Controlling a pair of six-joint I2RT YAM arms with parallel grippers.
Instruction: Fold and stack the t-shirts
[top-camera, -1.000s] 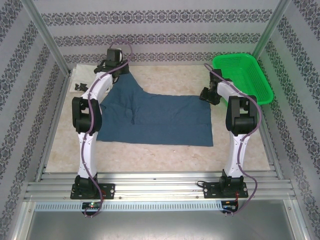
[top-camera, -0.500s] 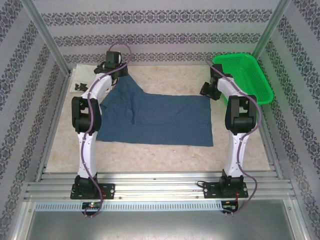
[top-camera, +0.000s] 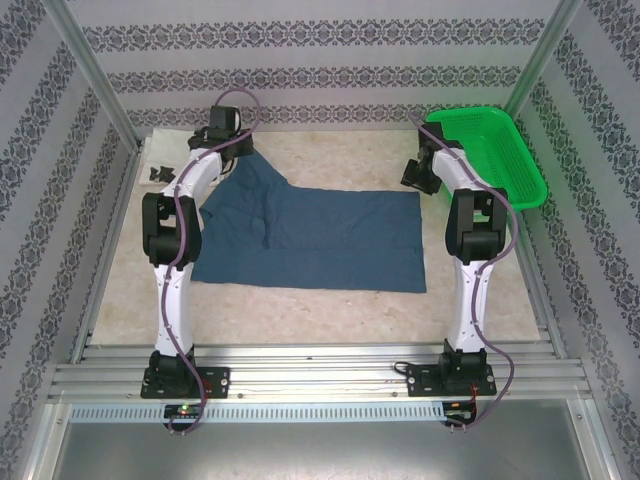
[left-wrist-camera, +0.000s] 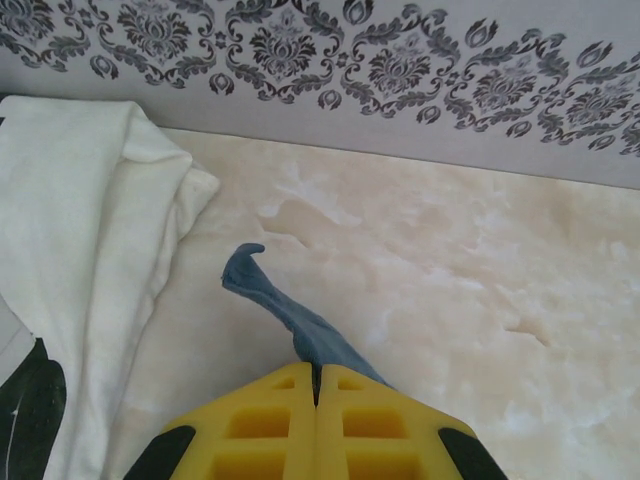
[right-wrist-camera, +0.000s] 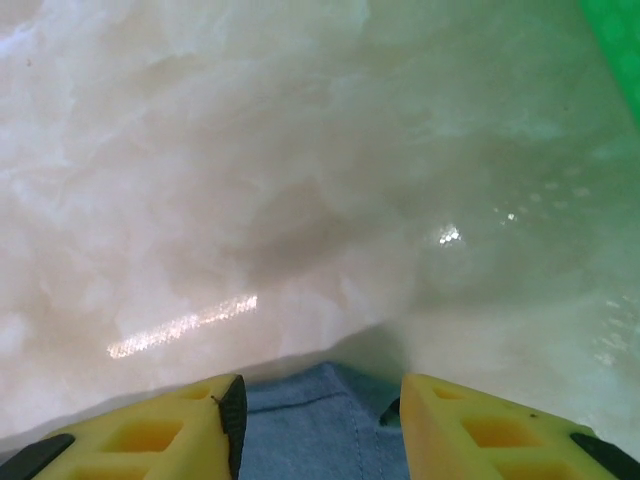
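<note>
The dark blue-teal t-shirt lies spread flat across the middle of the table. At the far left, my left gripper is shut on a twisted tip of this shirt's cloth, a little above the table. A folded white t-shirt with a black print lies just to the left of it. My right gripper stands open at the shirt's far right corner. That blue corner sits between its yellow fingers. In the top view the right gripper is next to the basket.
A bright green mesh basket stands at the back right, its edge close to my right gripper. Small black parts of the white shirt's print show at the far left. The patterned back wall is just beyond my left gripper.
Only the right gripper has moved a little toward the back wall. The right one has gone up along the shirt's right edge to its far corner and has narrowed slightly.
</note>
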